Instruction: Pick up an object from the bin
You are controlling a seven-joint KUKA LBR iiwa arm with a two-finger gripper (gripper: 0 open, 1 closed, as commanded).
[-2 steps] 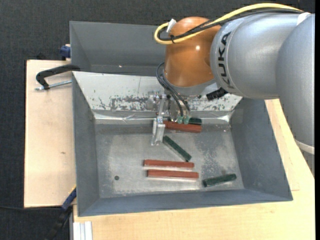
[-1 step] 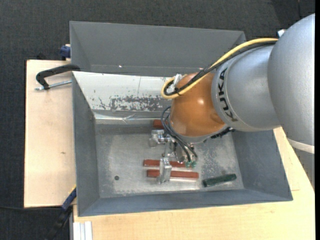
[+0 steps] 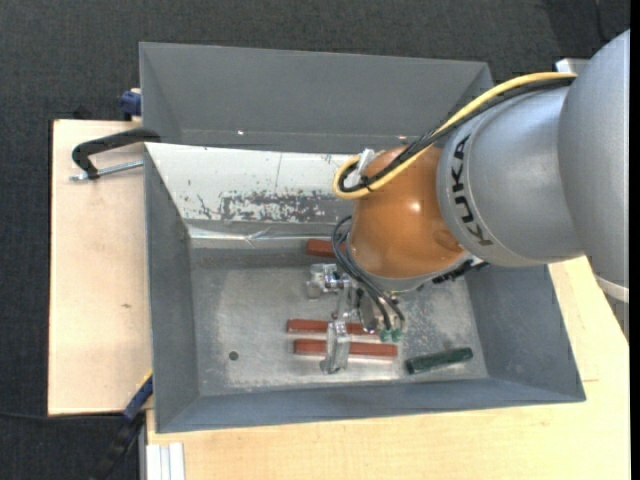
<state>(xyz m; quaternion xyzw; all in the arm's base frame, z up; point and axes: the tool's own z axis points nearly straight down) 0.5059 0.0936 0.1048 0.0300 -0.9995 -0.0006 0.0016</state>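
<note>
Roughly midway: pincer sat low over two red bars by the bin's front edge, opening impossible to tell. Bars not yet lifted; grip and raise were left to do.

Grey bin, three red bars, green pen

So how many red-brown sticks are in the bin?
3. The farther stick and nearer stick lie together at the gripper; a third stick pokes out behind the orange cover. The arm may hide more.
</note>
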